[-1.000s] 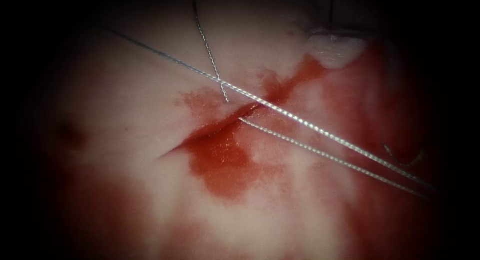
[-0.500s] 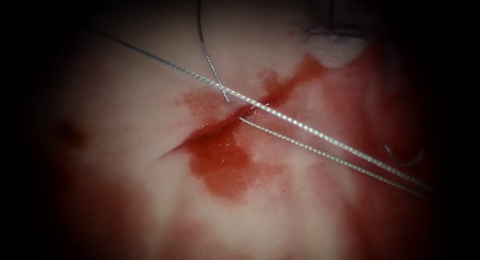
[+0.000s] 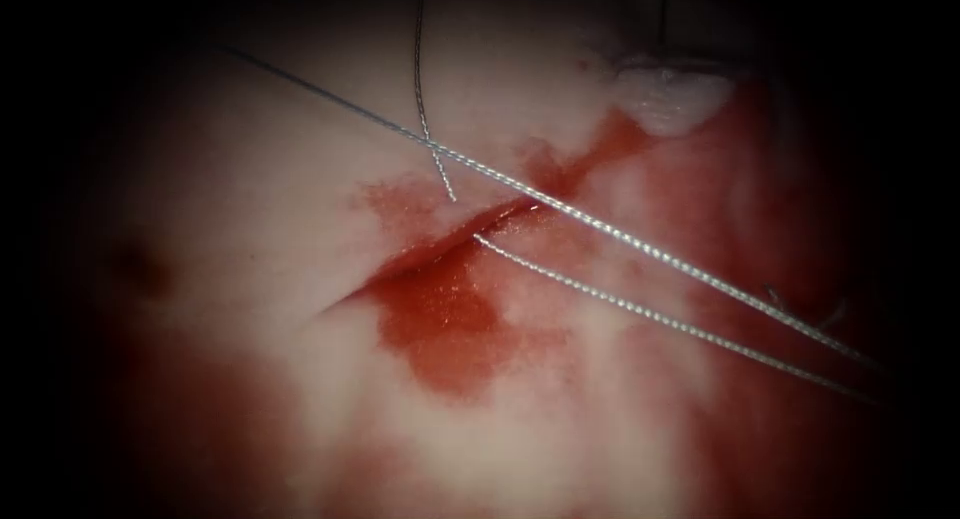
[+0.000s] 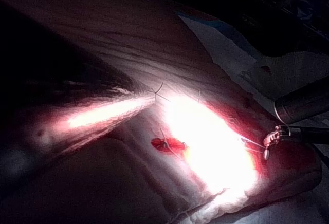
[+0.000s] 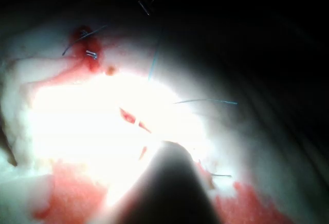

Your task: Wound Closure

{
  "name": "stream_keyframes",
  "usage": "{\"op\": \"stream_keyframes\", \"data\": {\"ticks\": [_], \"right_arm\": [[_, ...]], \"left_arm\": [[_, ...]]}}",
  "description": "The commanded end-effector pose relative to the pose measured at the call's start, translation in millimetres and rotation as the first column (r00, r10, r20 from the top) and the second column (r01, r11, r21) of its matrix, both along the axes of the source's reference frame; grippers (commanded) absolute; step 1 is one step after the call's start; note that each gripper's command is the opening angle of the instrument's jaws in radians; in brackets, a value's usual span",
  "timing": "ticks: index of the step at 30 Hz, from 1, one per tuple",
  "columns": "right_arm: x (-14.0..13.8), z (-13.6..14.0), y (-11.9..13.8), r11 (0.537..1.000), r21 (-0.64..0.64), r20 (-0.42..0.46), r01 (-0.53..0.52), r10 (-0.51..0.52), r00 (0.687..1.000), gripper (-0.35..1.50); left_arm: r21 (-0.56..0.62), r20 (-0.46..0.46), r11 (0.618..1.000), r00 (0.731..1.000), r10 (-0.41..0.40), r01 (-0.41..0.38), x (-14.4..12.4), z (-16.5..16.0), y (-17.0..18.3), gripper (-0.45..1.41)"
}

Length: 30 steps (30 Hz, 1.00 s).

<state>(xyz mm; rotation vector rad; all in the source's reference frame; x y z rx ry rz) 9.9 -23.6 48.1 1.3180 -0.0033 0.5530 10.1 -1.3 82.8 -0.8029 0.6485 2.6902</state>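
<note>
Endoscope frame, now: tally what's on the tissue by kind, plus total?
thread strands: 3
cut: 1
red fluid pool: 1
Total: 5
What the left tool and the right tool hold cannot be told.
</note>
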Motion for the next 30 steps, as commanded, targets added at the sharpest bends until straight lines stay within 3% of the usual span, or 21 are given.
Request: {"op": "stream_keyframes", "data": {"ticks": [1,3,4,5,6,8,9,10,11,13,14,18,19,23,24,27,30], "right_arm": [[1.7,-0.5,2.3,0.999,-0.041,-0.018,-0.032,0.031,0.999,-0.35],[2.4,-0.5,3.0,0.995,-0.079,-0.067,-0.053,0.048,0.997,-0.35],[3.6,-0.6,4.0,0.985,-0.144,-0.127,-0.095,0.077,0.989,-0.27],[4.2,-0.6,4.5,0.977,-0.178,-0.155,-0.117,0.090,0.984,-0.01],[5.8,-0.5,5.7,0.950,-0.266,-0.228,-0.164,0.103,0.968,0.44],[7.5,-0.5,7.2,0.907,-0.364,-0.288,-0.211,0.106,0.952,0.71],[8.3,-0.4,7.9,0.889,-0.397,-0.299,-0.228,0.110,0.948,0.76],[10.0,-0.4,9.6,0.840,-0.473,-0.297,-0.266,0.133,0.946,0.81],[10.7,-0.3,10.3,0.827,-0.491,-0.280,-0.274,0.148,0.949,0.81],[11.5,-0.3,11.2,0.815,-0.506,-0.258,-0.284,0.171,0.951,0.83],[12.7,-0.3,12.5,0.790,-0.537,-0.235,-0.295,0.196,0.952,0.84],[14.7,-0.3,14.3,0.719,-0.616,-0.229,-0.323,0.229,0.946,0.74],[15.8,-0.2,14.4,0.678,-0.655,-0.225,-0.334,0.247,0.942,0.81],[18.7,0.1,13.1,0.618,-0.701,-0.164,-0.355,0.345,0.924,1.16],[18.7,0.1,13.1,0.618,-0.701,-0.164,-0.355,0.345,0.924,1.16],[21.5,-0.1,11.2,0.559,-0.766,-0.156,-0.317,0.317,0.936,1.23],[23.1,-0.2,10.5,0.588,-0.756,-0.147,-0.289,0.278,0.949,1.16]], "left_arm": [[-0.001,0.036,1.000,0.999,0.019,-0.019,-1.5,-0.2,1.0,-0.45],[0.002,0.077,0.999,0.996,0.043,-0.043,-2.9,-0.3,0.8,-0.45],[0.001,0.117,0.997,0.990,0.074,-0.074,-5.2,-0.4,0.5,-0.45],[0.003,0.133,0.996,0.987,0.091,-0.092,-6.4,-0.5,0.4,-0.45],[-0.004,0.183,0.990,0.973,0.142,-0.144,-9.5,-0.7,-0.1,-0.45],[-0.020,0.228,0.982,0.955,0.190,-0.190,-12.1,-0.8,-0.6,-0.45],[-0.034,0.257,0.975,0.941,0.220,-0.218,-13.7,-0.8,-0.9,-0.45],[-0.061,0.295,0.965,0.919,0.260,-0.254,-16.1,-1.0,-1.4,-0.45],[-0.070,0.323,0.958,0.902,0.286,-0.278,-17.5,-1.1,-1.8,-0.45],[-0.076,0.345,0.952,0.888,0.304,-0.296,-18.5,-1.2,-2.1,-0.45],[-0.091,0.382,0.937,0.857,0.345,-0.337,-20.8,-1.4,-2.8,-0.45],[-0.132,0.425,0.907,0.804,0.416,-0.400,-23.9,-1.8,-3.8,-0.45],[-0.143,0.444,0.887,0.772,0.455,-0.440,-25.1,-1.9,-4.3,-0.45],[-0.169,0.442,0.856,0.739,0.509,-0.489,-26.7,-1.2,-5.4,-0.45],[-0.169,0.442,0.856,0.739,0.509,-0.489,-26.7,-1.2,-5.4,-0.45],[-0.203,0.424,0.824,0.711,0.562,-0.530,-27.3,-0.4,-6.0,-0.45],[-0.221,0.412,0.806,0.697,0.587,-0.549,-27.5,-0.1,-6.2,-0.45]]}}
